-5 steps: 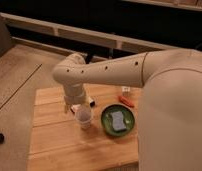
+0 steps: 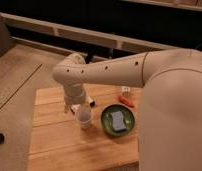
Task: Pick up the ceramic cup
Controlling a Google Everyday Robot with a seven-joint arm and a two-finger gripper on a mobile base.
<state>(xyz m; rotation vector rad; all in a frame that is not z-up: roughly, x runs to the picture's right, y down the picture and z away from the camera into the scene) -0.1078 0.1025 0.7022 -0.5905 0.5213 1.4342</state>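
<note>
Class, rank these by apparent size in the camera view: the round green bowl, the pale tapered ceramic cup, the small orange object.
1. Round green bowl
2. Pale tapered ceramic cup, right by the end effector
3. Small orange object
All lie at similar depth, so the order seems safe.

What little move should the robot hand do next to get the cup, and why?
Probably lower the gripper around the ceramic cup: it hangs just above and behind the rim, and the cup stands upright on the wooden table.
</note>
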